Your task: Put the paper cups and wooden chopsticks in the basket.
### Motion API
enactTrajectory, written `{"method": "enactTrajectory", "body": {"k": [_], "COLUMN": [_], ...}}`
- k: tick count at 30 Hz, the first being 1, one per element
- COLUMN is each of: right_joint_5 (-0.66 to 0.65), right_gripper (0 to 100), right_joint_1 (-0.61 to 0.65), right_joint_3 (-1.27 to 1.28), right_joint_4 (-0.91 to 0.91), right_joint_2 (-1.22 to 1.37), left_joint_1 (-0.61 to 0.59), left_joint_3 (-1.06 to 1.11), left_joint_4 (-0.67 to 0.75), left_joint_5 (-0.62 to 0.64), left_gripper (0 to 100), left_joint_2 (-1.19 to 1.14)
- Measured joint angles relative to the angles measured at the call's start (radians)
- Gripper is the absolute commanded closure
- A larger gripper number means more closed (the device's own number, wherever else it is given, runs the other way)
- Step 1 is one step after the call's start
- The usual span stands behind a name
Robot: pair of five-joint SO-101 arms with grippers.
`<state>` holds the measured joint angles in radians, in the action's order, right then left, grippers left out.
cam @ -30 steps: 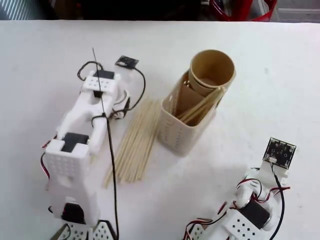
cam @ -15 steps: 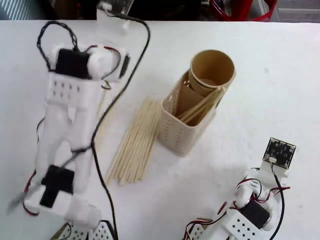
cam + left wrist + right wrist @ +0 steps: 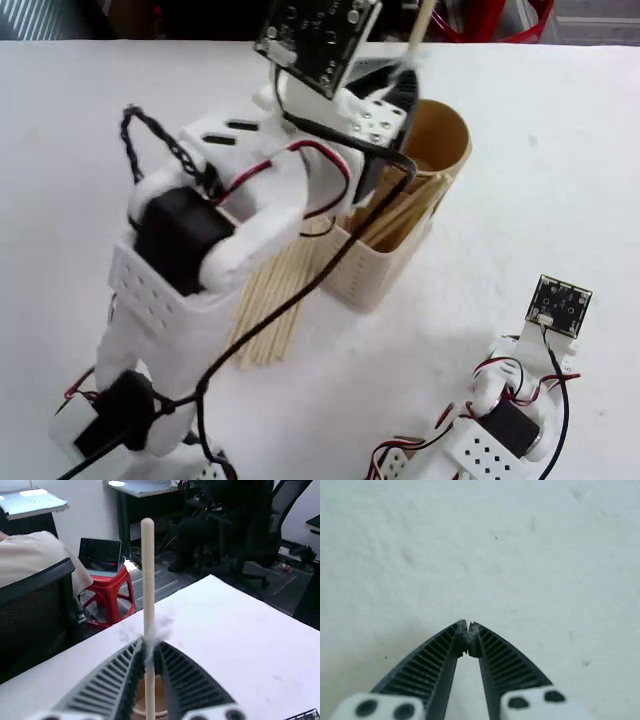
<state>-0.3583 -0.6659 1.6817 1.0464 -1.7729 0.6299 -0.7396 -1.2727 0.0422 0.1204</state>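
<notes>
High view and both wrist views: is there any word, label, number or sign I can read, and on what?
No text is legible anywhere.
Too small to read: markings on the left arm's circuit board.
Too small to read: markings on the right arm's circuit board.
Blurred: the laptop screen behind the table.
No print visible: paper cup, basket.

White table (image 3: 560, 150). Tan paper cups (image 3: 445, 130), cream basket (image 3: 372, 275) with dotted perforation rows, pale wood chopsticks (image 3: 265, 310). Left gripper (image 3: 149, 647) and right gripper (image 3: 468, 629) black, ribbed. Red stool (image 3: 107, 597) behind.
</notes>
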Motion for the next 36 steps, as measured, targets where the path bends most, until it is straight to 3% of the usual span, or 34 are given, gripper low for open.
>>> {"method": "enactTrajectory", "body": {"k": [8, 12, 16, 27, 31, 36], "right_joint_5": [0.0, 0.0, 0.0, 0.0, 0.0, 0.0], "right_gripper": [98.1, 98.1, 98.1, 98.1, 98.1, 98.1], "right_joint_1": [0.0, 0.0, 0.0, 0.0, 0.0, 0.0], "right_joint_3": [0.0, 0.0, 0.0, 0.0, 0.0, 0.0], "right_joint_4": [0.0, 0.0, 0.0, 0.0, 0.0, 0.0], "right_joint_2": [0.0, 0.0, 0.0, 0.0, 0.0, 0.0], "left_joint_1": [0.023, 0.023, 0.018, -0.055, -0.184, -0.456], "left_joint_3": [0.281, 0.387, 0.391, 0.393, 0.396, 0.496], "left_joint_4": [0.305, 0.371, 0.37, 0.265, 0.143, 0.069], "left_joint_5": [-0.006, -0.029, -0.034, -0.034, -0.034, -0.034], "left_gripper": [98, 94, 88, 88, 88, 88], "left_joint_2": [0.0, -0.002, -0.002, 0.009, 0.087, 0.121]}}
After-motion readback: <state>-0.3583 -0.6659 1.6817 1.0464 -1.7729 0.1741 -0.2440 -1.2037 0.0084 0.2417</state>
